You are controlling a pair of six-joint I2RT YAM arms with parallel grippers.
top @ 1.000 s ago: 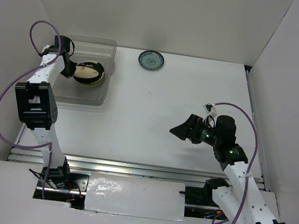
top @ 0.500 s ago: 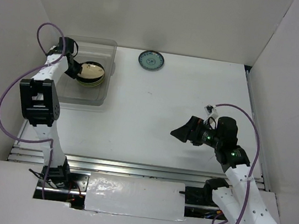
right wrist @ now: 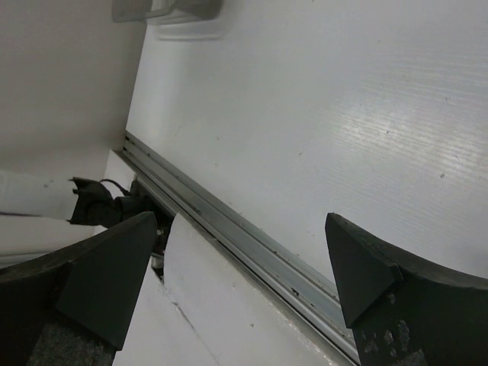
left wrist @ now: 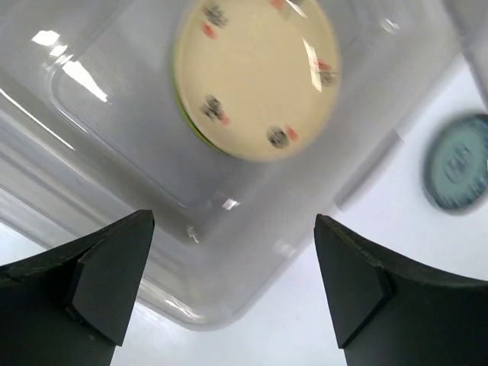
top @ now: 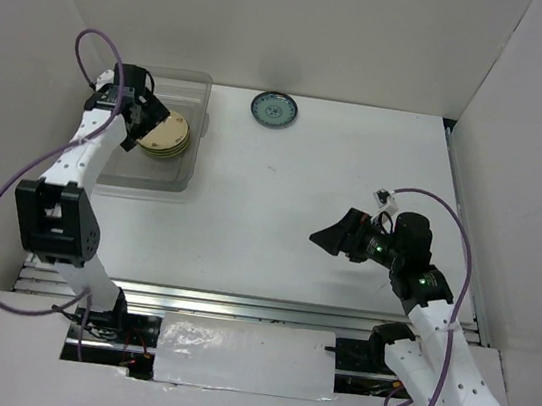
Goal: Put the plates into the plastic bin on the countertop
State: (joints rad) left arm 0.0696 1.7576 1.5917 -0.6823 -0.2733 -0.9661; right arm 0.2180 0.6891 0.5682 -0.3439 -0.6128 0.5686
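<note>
The clear plastic bin [top: 152,184] stands at the far left of the white countertop [top: 284,185]. Inside it lies a stack of plates [top: 170,134], with a cream, dark-marked plate [left wrist: 255,76] on top and a lime green edge beneath. My left gripper [top: 150,118] hovers over the bin's left side, open and empty, well above the stack [left wrist: 232,259]. A blue-patterned plate [top: 273,109] lies alone on the countertop at the back, and it also shows in the left wrist view [left wrist: 460,162]. My right gripper [top: 319,237] hangs open and empty over the countertop's right middle [right wrist: 240,252].
Metal rails [top: 237,304] run along the near edge of the countertop, with a white sheet [top: 244,356] in front of them between the arm bases. White walls close in the back and both sides. Purple cables loop off both arms.
My left gripper has gone from shut to open, letting go of the cream plate onto the stack, and has lifted back from it. The right arm has barely moved.
</note>
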